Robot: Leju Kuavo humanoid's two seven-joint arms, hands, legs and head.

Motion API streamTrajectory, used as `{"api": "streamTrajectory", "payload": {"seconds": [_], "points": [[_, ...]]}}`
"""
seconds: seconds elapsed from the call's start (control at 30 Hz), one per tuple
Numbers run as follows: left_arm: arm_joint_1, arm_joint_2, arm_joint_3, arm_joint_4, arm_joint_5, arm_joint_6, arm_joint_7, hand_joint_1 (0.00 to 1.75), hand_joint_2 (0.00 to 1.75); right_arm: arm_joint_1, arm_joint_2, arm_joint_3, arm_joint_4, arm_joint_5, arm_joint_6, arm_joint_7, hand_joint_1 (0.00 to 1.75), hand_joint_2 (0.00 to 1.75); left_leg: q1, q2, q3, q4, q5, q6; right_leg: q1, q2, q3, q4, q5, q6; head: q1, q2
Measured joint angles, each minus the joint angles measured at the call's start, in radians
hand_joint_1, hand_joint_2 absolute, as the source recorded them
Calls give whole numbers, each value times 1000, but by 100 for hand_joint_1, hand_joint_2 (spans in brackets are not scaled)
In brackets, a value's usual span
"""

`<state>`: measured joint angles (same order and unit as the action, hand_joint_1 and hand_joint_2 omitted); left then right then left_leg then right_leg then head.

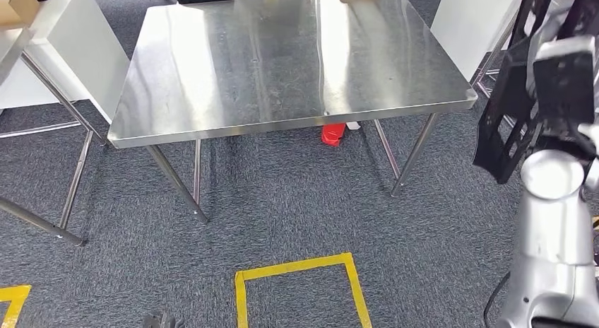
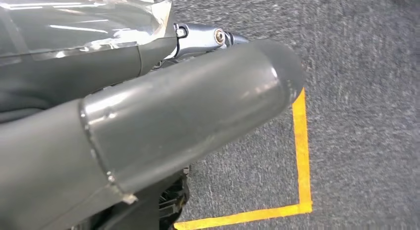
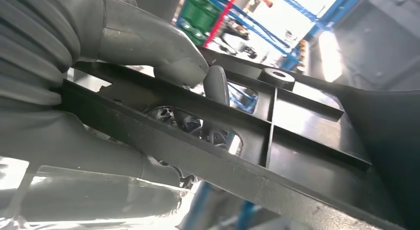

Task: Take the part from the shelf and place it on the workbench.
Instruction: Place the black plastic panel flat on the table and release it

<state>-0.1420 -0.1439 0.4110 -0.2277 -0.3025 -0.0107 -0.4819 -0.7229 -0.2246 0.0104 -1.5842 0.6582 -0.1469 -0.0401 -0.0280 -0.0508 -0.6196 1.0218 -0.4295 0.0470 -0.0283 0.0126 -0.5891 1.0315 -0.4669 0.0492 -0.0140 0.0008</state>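
Black ribbed plastic, the part [image 3: 277,141] looks stiff, light and awkwardly long, so my right robot hand [image 3: 124,66] pinches a rib, holding it up at the right, short of the steel counter [image 1: 212,123].

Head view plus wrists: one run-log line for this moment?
phase: carry | right robot hand: holds black part, raised | left robot hand: down by floor | workbench: part not yet on it
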Motion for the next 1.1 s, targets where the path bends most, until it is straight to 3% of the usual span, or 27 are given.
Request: {"api": "streamTrajectory", "payload": {"seconds": [0.17, 0.37, 0.8, 1.1], "points": [[-7, -4, -2, -2, -18, 6, -10, 0, 0, -168, -14, 79, 112, 1, 27, 21, 175, 175, -1, 0, 0, 1, 0, 0, -1, 0, 1, -2, 0, 1, 0, 0], [-14, -7, -15, -2, -51, 49, -11, 0, 0, -255, -15, 156, 191, -9, 29, 26, 175, 175, -1, -1, -1, 1, 0, 0, -1, 0, 1, -3, 0, 1, 0, 0], [-14, -9, -21, -2, -54, -14, 6, 0, 0, -302, -17, 231, 229, -9, 57, 30, 175, 175, -1, -1, -1, 1, 0, 1, -1, 0, 1, -4, 0, 1, 0, 0], [-14, -9, -21, -2, -61, -18, 33, 0, 0, -264, -34, 298, 203, 16, 83, 32, 175, 175, -1, -1, -1, 1, -1, 1, -1, 0, 1, -4, 0, 1, 0, 0]]}}
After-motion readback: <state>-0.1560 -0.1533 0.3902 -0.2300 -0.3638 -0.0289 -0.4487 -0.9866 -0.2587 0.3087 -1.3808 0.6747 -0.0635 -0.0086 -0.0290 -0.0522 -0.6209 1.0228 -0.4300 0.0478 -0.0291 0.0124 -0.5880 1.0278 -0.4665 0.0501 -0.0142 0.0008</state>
